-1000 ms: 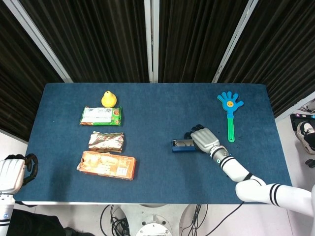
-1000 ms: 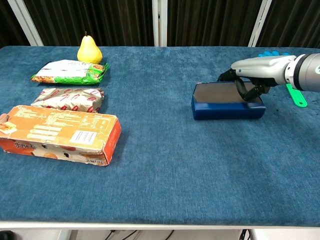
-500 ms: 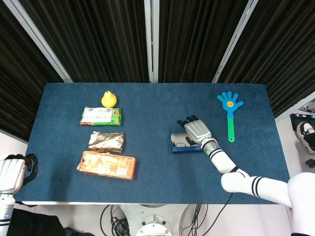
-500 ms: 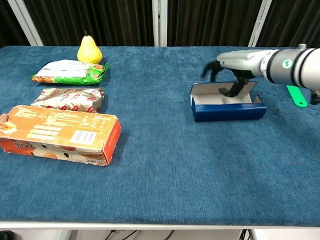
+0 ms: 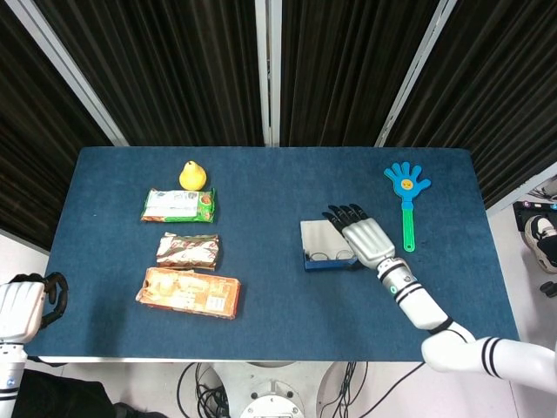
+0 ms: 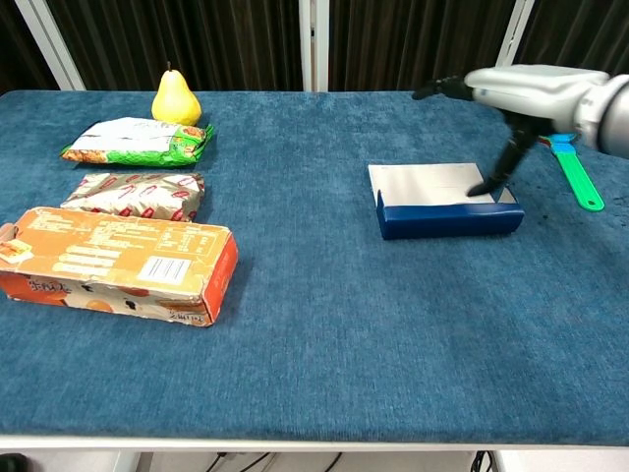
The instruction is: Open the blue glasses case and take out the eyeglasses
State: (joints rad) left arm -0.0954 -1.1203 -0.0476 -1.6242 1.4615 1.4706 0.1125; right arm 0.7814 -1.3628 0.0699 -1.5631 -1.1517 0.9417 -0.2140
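- Blue glasses case [image 5: 329, 259] [image 6: 447, 209] lying open on the table [image 5: 278, 296] [image 6: 324, 334], right of centre, with its pale lid [image 5: 318, 238] [image 6: 430, 183] folded back flat toward the curtains.
- Eyeglasses [image 5: 329, 256] showing in the head view as thin round rims lying inside the case tray; hidden behind the front wall in the chest view.
- Right hand [image 5: 364, 237] [image 6: 516, 88] hovering over the right end of the case, palm down, fingers spread and extended, holding nothing.
- One dark finger [image 6: 509, 160] pointing down and reaching the right end of the opened lid; contact seeming likely but not certain.
- Left hand [image 5: 24, 305] hanging off the near left corner of the table, well apart from the case; fingers looking curled, but grip state not readable at this angle. Out of frame in the chest view.
- Blue hand-shaped clapper [image 5: 406, 198] with green handle [image 6: 576, 179] lying just beyond the right hand, toward the right edge.
- Yellow pear [image 5: 192, 175] [image 6: 175, 96] standing upright at the far left.
- Green snack packet [image 5: 178, 205] [image 6: 138, 141] lying just in front of the pear.
- Foil-wrapped packet [image 5: 188, 250] [image 6: 137, 195] lying next in the row.
- Orange box [image 5: 188, 293] [image 6: 118, 264] lying nearest the front edge.
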